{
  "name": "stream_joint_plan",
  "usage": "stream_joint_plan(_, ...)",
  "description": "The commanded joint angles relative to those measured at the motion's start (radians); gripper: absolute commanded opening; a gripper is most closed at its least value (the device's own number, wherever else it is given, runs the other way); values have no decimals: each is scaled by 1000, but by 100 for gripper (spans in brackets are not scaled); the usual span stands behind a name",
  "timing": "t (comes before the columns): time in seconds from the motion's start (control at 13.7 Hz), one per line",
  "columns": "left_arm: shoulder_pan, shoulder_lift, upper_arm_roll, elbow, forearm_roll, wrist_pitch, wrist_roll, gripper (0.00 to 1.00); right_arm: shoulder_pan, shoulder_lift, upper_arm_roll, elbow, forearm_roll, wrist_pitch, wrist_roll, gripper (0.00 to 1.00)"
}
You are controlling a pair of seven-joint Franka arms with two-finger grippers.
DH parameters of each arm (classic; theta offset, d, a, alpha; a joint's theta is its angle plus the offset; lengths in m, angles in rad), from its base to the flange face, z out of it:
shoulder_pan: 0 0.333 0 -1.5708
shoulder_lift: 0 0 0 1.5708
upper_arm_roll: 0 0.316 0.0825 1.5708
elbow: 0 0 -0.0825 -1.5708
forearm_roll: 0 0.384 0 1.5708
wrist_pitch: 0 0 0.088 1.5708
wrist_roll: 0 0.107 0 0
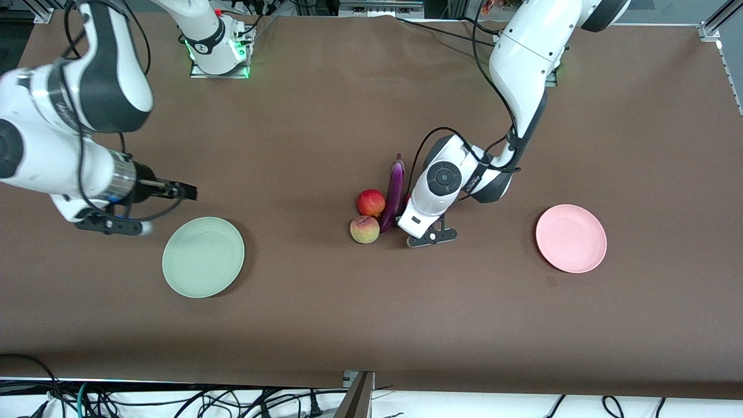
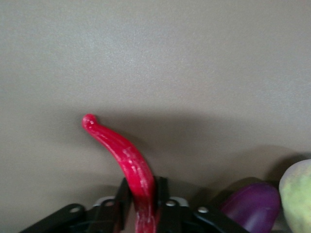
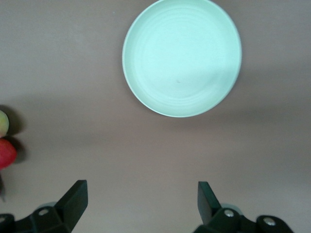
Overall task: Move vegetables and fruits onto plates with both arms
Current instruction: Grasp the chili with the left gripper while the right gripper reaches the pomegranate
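My left gripper (image 2: 142, 187) is shut on the red chili pepper (image 2: 124, 155), whose curved thin end sticks out past the fingers. It is low at the table beside the purple eggplant (image 1: 395, 188), and the left hand hides the grip in the front view. A red apple (image 1: 371, 202) and a yellowish peach (image 1: 364, 229) lie against the eggplant on its other flank, the peach nearer to the front camera. My right gripper (image 1: 186, 190) hangs open and holds nothing, over bare cloth next to the mint green plate (image 1: 203, 256). The pink plate (image 1: 571, 238) has nothing on it.
A brown cloth (image 1: 325, 313) covers the whole table. The green plate sits toward the right arm's end and the pink plate toward the left arm's end, with the produce between them. Cables run along the table edge nearest the front camera.
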Motion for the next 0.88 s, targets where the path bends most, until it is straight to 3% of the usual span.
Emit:
stream_joint_plan(0.0,-10,3,11,16,-14,-16,23,0,90,73,-4,18,14,84,145,100)
stream_joint_plan(0.22,2,-48,24,16,-6,-144,75,0,196,136,-4,20,67,186,299,100)
stream_joint_plan(0.36,6,-95,47,17,58,-245,94,0,249,167,-4,20,109,226,386,100)
stream_joint_plan(0.58,29,-145,61,19,231,-390,126,0,336,210,-4,20,114,296,500,100)
stream_joint_plan(0.8,98,-168,59,17,378,-500,281,0,436,270,-4,22,117,434,623,100)
